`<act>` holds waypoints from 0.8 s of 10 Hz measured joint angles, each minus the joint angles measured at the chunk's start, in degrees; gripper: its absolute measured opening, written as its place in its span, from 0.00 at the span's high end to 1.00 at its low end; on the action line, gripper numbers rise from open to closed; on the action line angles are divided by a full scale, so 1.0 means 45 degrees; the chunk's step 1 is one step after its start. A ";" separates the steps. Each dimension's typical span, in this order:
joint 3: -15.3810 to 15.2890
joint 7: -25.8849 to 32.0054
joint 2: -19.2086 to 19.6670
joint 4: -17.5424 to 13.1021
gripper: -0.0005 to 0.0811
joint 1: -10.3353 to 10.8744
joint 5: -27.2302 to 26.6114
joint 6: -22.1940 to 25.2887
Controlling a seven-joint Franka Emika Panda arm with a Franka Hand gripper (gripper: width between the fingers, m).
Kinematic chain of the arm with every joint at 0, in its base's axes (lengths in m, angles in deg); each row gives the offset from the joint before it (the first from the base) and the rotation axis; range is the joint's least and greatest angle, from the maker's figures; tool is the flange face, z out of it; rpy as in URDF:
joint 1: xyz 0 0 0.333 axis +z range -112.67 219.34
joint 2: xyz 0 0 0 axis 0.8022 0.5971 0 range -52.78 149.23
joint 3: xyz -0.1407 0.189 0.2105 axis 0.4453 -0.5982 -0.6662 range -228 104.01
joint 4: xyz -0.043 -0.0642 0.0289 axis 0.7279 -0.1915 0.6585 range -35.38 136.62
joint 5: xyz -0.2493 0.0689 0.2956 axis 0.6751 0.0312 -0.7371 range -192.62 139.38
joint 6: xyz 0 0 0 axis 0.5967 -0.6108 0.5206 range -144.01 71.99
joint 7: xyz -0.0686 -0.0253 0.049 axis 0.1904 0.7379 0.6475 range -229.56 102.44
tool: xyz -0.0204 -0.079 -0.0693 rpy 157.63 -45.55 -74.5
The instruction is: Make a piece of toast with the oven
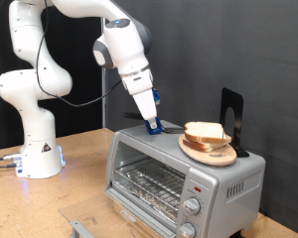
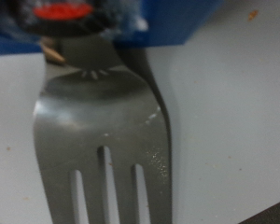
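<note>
We see the gripper point(image 1: 152, 123) on top of the oven point(image 1: 179, 174), open at a fork point(image 2: 103, 140). Toast point(image 1: 205, 132) sits on a wooden plate point(image 1: 211, 153) on the oven's top, beside the gripper.

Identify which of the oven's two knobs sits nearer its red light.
The upper knob, just under the red light; the lower knob sits below it.

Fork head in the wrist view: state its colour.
Shiny silver metal fork; clearest in the wrist view.
</note>
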State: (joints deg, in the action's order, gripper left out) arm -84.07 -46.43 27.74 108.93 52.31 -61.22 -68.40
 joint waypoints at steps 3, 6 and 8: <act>-0.0082 0.0101 0.0145 0.0027 0.04 0.0109 -0.0449 -0.0242; -0.0102 0.0101 0.0178 0.0027 0.25 0.0114 -0.0694 -0.0294; -0.0101 0.0101 0.0187 0.0027 0.39 0.0114 -0.0858 -0.0309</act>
State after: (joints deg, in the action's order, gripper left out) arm -84.52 -45.97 28.59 109.06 52.82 -65.08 -69.79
